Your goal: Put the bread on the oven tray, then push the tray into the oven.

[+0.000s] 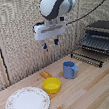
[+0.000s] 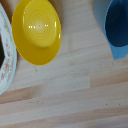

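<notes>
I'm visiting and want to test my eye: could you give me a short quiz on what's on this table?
1. True or false: the white boxy clamp with blue fingers is holding the small orange-brown bread.
2. Which sits between the round yellow bowl and the black and silver toaster oven in the exterior view? A) blue mug B) floral-rimmed white plate C) a spoon
3. Fill in: the dark slatted oven pan rests in front of the ____.

Key: 1 false, it hangs above the wooden table, holding nothing. 2 A. 3 oven.

Yellow bowl (image 1: 51, 85) — blue cup (image 1: 69, 69) — plate (image 1: 27, 104).
</notes>
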Available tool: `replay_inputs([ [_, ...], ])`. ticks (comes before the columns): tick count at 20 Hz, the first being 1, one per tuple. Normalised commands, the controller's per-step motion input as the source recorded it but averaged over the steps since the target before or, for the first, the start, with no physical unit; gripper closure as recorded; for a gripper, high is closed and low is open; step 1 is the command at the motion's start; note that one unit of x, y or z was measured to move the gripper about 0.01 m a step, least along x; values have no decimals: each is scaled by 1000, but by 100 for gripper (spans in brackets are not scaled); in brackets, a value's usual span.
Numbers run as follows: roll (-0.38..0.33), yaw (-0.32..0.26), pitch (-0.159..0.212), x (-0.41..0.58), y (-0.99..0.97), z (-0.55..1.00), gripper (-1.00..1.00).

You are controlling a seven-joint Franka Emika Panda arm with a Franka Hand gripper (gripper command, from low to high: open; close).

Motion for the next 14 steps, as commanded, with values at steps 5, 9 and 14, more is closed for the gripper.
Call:
replay_inputs([
  [5, 0, 0, 33, 571, 1, -253, -100],
  [9, -9, 33, 0, 500, 5, -271, -100],
  [14, -25, 15, 43, 363, 35, -252, -100],
])
